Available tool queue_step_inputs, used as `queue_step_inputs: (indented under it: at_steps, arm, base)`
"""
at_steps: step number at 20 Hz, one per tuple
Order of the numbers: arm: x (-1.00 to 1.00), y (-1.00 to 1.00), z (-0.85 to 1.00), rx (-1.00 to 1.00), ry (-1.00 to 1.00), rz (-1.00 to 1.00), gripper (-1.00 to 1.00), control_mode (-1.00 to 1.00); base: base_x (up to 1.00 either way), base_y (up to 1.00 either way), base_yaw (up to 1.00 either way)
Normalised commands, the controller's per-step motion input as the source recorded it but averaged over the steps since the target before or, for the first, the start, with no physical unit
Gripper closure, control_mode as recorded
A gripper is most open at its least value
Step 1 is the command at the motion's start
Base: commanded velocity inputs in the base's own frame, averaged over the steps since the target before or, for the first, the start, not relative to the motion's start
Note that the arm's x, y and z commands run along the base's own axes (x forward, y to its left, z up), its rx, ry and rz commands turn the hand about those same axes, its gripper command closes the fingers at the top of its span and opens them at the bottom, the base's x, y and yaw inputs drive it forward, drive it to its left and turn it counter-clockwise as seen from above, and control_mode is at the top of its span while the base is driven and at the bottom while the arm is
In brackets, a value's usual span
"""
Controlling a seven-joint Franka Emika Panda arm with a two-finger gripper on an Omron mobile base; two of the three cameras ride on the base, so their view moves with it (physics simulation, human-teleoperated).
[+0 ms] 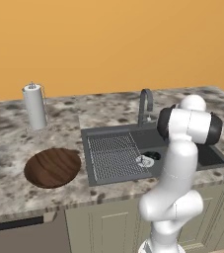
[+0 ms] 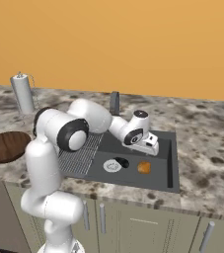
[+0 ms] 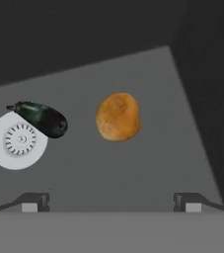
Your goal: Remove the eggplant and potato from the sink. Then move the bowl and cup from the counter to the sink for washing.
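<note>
Potato (image 3: 117,117), lumpy orange-tan, beside glossy dark teardrop eggplant (image 3: 40,117).

Your arm (image 2: 59,148) rises from the base, bends at the elbow and reaches forward and to the right, with the wrist angled down. Your gripper (image 3: 111,201) points downward; its fingers (image 3: 34,201) stand spread wide apart, holding nothing.
</note>
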Motion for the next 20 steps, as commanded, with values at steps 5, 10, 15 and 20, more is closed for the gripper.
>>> queue_step_inputs:
  at_steps: [5,10,15,20]
  arm:
    - [0.25,-0.11,-0.18,-0.04,0.0,0.0,-1.0,-1.0]
    - [0.21,-0.11,-0.17,-0.01,-0.01,0.0,-1.0,-1.0]
    - [0.2,-0.1,-0.18,0.0,-0.03,0.0,-1.0,-1.0]
    - [0.1,-0.09,-0.15,0.0,-0.04,0.01,-1.0,-1.0]
  base:
    - [0.0,0.0,0.0]
    - [0.0,0.0,0.0]
    - [0.0,0.0,0.0]
    - [0.0,0.0,0.0]
